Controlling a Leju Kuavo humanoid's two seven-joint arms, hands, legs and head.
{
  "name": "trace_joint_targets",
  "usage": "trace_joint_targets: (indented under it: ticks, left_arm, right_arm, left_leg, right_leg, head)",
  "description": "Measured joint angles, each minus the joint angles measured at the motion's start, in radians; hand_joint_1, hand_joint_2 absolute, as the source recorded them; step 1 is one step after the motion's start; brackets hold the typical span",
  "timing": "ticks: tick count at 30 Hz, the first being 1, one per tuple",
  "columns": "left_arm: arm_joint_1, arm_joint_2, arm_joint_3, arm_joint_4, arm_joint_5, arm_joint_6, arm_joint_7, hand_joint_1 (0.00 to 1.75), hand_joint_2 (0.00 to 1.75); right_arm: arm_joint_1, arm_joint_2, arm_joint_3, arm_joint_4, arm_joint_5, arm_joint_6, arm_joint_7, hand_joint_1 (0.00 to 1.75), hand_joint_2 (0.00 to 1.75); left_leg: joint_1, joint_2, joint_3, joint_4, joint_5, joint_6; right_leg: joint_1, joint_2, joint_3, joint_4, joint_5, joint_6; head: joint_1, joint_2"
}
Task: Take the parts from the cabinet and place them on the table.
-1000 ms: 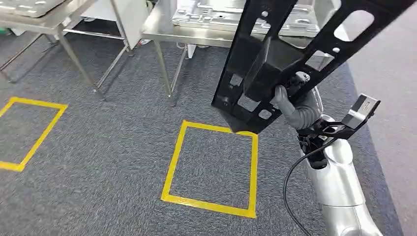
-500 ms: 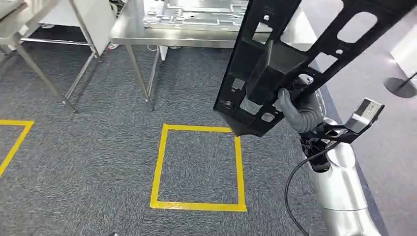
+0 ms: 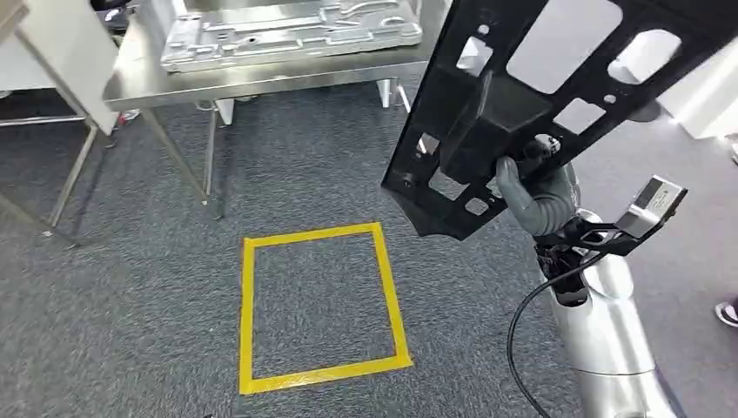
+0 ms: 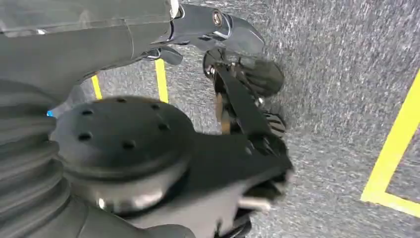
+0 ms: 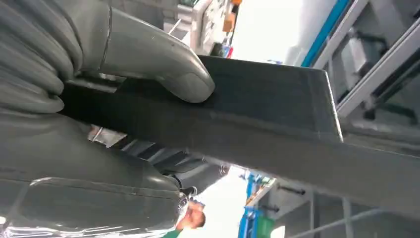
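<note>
floor: grey carpet [image 3: 130,305], yellow tape square [image 3: 318,305] | back left: steel table [image 3: 174,83] bearing grey metal panel [image 3: 287,30] | right: right hand [image 3: 531,192] grips black perforated bracket [image 3: 540,96] held aloft | left hand: fingers cannot tell

Yellow tape square [image 3: 318,305] marks the grey carpet [image 3: 130,305].

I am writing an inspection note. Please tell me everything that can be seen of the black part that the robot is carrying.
The black part is a large flat panel, matt and dark, with several cut-out openings, small holes and a raised boxy block near its middle. It looks like moulded plastic or coated metal; which one cannot be told. It is held up in the air, tilted, above the carpet. The right hand grips it by the block, the thumb pressing on its edge. Nothing else touches it.
</note>
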Motion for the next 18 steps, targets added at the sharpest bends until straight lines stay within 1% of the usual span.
trace_joint_targets:
  ticks: [1, 2, 3, 4, 5, 6, 7, 8, 9, 10, 11, 12, 13, 14, 15, 16, 17, 18]
  left_arm:
    - [0.000, 0.000, 0.000, 0.000, 0.000, 0.000, -0.001, 0.00, 1.75]
    - [0.000, 0.000, 0.000, 0.000, 0.000, 0.002, -0.002, 0.00, 1.75]
    - [0.001, 0.000, 0.000, 0.000, 0.000, 0.002, -0.002, 0.00, 1.75]
    - [0.002, 0.001, 0.000, 0.000, 0.000, 0.002, -0.002, 0.00, 1.75]
    - [0.002, 0.001, 0.000, 0.000, -0.001, 0.002, -0.003, 0.00, 1.75]
    - [0.002, 0.000, 0.000, 0.000, 0.000, 0.002, -0.003, 0.00, 1.75]
    - [0.001, 0.000, 0.000, 0.000, -0.001, 0.002, -0.003, 0.00, 1.75]
    - [0.001, -0.002, 0.000, 0.000, -0.002, 0.003, -0.003, 0.00, 1.75]
    - [0.000, -0.007, 0.000, 0.000, -0.002, 0.003, -0.004, 0.00, 1.75]
    - [-0.001, -0.006, 0.000, 0.000, -0.002, 0.002, -0.005, 0.00, 1.75]
    - [-0.001, -0.007, 0.000, 0.000, -0.001, 0.001, -0.004, 0.00, 1.75]
    - [0.000, -0.008, 0.000, 0.000, 0.000, 0.000, -0.004, 0.00, 1.75]
    - [0.001, -0.008, 0.000, 0.000, 0.000, 0.000, -0.004, 0.00, 1.75]
    - [0.002, -0.008, 0.000, 0.000, 0.000, 0.001, -0.004, 0.00, 1.75]
    - [0.003, -0.008, 0.000, 0.000, 0.001, 0.002, -0.004, 0.00, 1.75]
    - [0.002, -0.008, 0.000, 0.000, 0.002, 0.002, -0.005, 0.00, 1.75]
    - [0.001, -0.009, 0.000, 0.000, 0.002, 0.002, -0.008, 0.00, 1.75]
    - [0.000, -0.009, 0.000, 0.000, 0.002, 0.002, -0.009, 0.00, 1.75]
  right_arm:
    - [0.002, -0.001, 0.000, 0.000, 0.000, 0.002, 0.000, 1.75, 1.75]
    - [0.002, -0.001, -0.001, -0.001, 0.000, 0.003, 0.000, 1.75, 1.75]
    - [0.002, -0.001, -0.002, -0.003, 0.000, 0.003, 0.000, 1.75, 1.75]
    - [0.003, -0.001, -0.004, -0.003, 0.000, 0.003, 0.000, 1.75, 1.75]
    - [0.004, -0.001, -0.005, -0.003, 0.000, 0.003, 0.000, 1.75, 1.75]
    - [0.009, -0.002, -0.005, -0.005, 0.001, 0.003, 0.000, 1.75, 1.75]
    - [0.015, -0.005, -0.007, -0.006, 0.001, 0.003, 0.000, 1.75, 1.75]
    - [0.017, -0.008, -0.011, -0.010, 0.002, 0.004, 0.000, 1.75, 1.75]
    - [0.021, -0.015, -0.014, -0.013, 0.003, 0.004, 0.001, 1.75, 1.75]
    - [0.015, -0.015, -0.014, -0.016, 0.003, 0.004, 0.000, 1.75, 1.75]
    - [0.009, -0.015, -0.014, -0.015, 0.003, 0.004, 0.001, 1.75, 1.75]
    - [0.007, -0.014, -0.013, -0.015, 0.004, 0.005, 0.001, 1.75, 1.75]
    - [0.007, -0.014, -0.012, -0.013, 0.006, 0.005, 0.001, 1.75, 1.75]
    - [0.007, -0.014, -0.011, -0.010, 0.006, 0.005, 0.003, 1.75, 1.75]
    - [0.007, -0.015, -0.011, -0.006, 0.006, 0.005, 0.003, 1.75, 1.75]
    - [0.004, -0.015, -0.011, -0.003, 0.008, 0.005, 0.004, 1.75, 1.75]
    - [-0.003, -0.014, -0.010, 0.000, 0.010, 0.004, 0.004, 1.75, 1.75]
    - [-0.013, -0.014, -0.008, 0.003, 0.020, 0.000, 0.004, 1.75, 1.75]
  left_leg:
    - [-0.002, -0.004, 0.029, -0.075, 0.053, 0.008]
    - [-0.005, -0.016, 0.067, -0.168, 0.107, 0.018]
    - [-0.006, -0.049, 0.104, -0.263, 0.156, 0.031]
    - [-0.004, -0.085, 0.117, -0.290, 0.145, 0.045]
    - [-0.005, -0.077, 0.122, -0.305, 0.147, 0.037]
    - [-0.011, -0.070, 0.122, -0.304, 0.145, 0.040]
    - [-0.014, -0.063, 0.124, -0.305, 0.145, 0.042]
    - [-0.007, -0.052, 0.131, -0.316, 0.150, 0.047]
    - [0.001, -0.036, 0.139, -0.331, 0.158, 0.049]
    - [0.000, -0.029, 0.144, -0.339, 0.159, 0.054]
    - [0.000, -0.016, 0.145, -0.339, 0.159, 0.056]
    - [-0.001, -0.005, 0.145, -0.339, 0.157, 0.056]
    - [-0.001, 0.009, 0.146, -0.338, 0.155, 0.057]
    - [-0.001, 0.021, 0.146, -0.338, 0.153, 0.055]
    - [0.000, 0.032, 0.147, -0.337, 0.151, 0.053]
    - [0.001, 0.042, 0.148, -0.335, 0.148, 0.050]
    - [0.002, 0.048, 0.150, -0.330, 0.142, 0.045]
    - [0.002, 0.055, 0.152, -0.324, 0.135, 0.037]
  right_leg:
    - [0.003, 0.017, 0.004, 0.000, -0.001, 0.000]
    - [0.007, 0.031, 0.008, 0.000, -0.002, 0.000]
    - [0.007, 0.043, 0.011, 0.000, -0.003, 0.000]
    - [0.010, 0.051, 0.008, 0.001, -0.004, 0.004]
    - [0.003, 0.064, 0.003, 0.004, -0.004, 0.010]
    - [-0.003, 0.073, 0.000, 0.002, -0.003, 0.018]
    - [-0.006, 0.082, 0.000, 0.000, -0.001, 0.024]
    - [0.000, 0.095, 0.000, -0.004, 0.001, 0.032]
    - [-0.002, 0.076, 0.001, 0.003, -0.005, 0.032]
    - [0.005, 0.020, -0.013, 0.032, -0.027, 0.038]
    - [0.002, -0.015, -0.047, 0.100, -0.067, 0.043]
    - [-0.001, -0.033, -0.090, 0.186, -0.106, 0.048]
    - [-0.006, -0.043, -0.132, 0.268, -0.138, 0.053]
    - [-0.011, -0.047, -0.158, 0.316, -0.145, 0.058]
    - [-0.016, -0.051, -0.157, 0.310, -0.129, 0.062]
    - [-0.021, -0.056, -0.133, 0.259, -0.093, 0.065]
    - [-0.025, -0.066, -0.083, 0.162, -0.044, 0.068]
    - [-0.026, -0.086, -0.025, 0.056, -0.001, 0.069]
  head:
    - [0.000, 0.000]
    - [0.000, 0.000]
    - [0.000, 0.000]
    - [0.004, 0.000]
    - [0.005, 0.000]
    - [0.004, 0.000]
    - [0.002, 0.000]
    - [0.004, 0.000]
    - [0.002, 0.000]
    - [0.015, 0.000]
    - [0.017, 0.000]
    - [0.018, 0.000]
    - [0.018, 0.000]
    - [0.018, 0.000]
    - [0.019, 0.000]
    - [0.019, 0.000]
    - [0.019, 0.000]
    - [0.019, 0.000]
